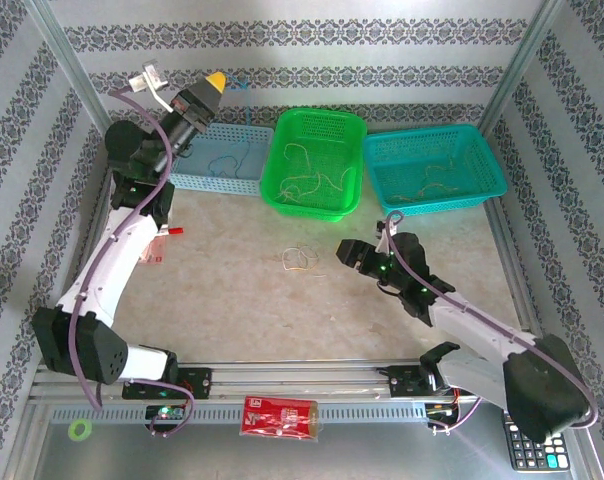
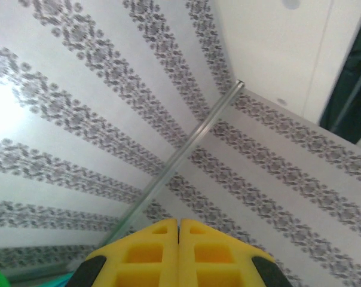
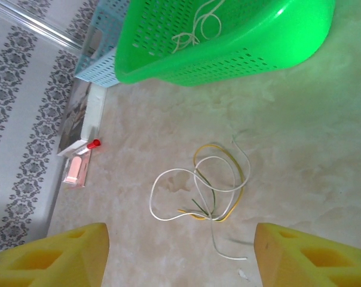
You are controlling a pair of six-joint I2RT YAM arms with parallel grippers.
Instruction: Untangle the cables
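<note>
The cables (image 1: 300, 260) lie as a small loose clump of white, yellow and green strands on the bare tabletop in front of the green basket. In the right wrist view the cables (image 3: 210, 217) sit just ahead of the fingers, with nothing touching them. My right gripper (image 1: 348, 250) hovers low just right of the clump. Its jaws stand wide open and empty, so the right gripper (image 3: 180, 234) frames the clump from the near side. My left gripper (image 1: 214, 82) is raised high at the back left over the pale blue basket. There the left gripper (image 2: 179, 224) has its yellow fingers shut together on a thin blue cable.
Three baskets line the back wall: pale blue (image 1: 244, 184), green (image 1: 312, 200) and teal (image 1: 432, 203), each with thin cords inside. A small red-capped item (image 1: 168, 234) lies by the left arm. A red packet (image 1: 278, 416) and a calculator (image 1: 527, 447) sit at the near rail.
</note>
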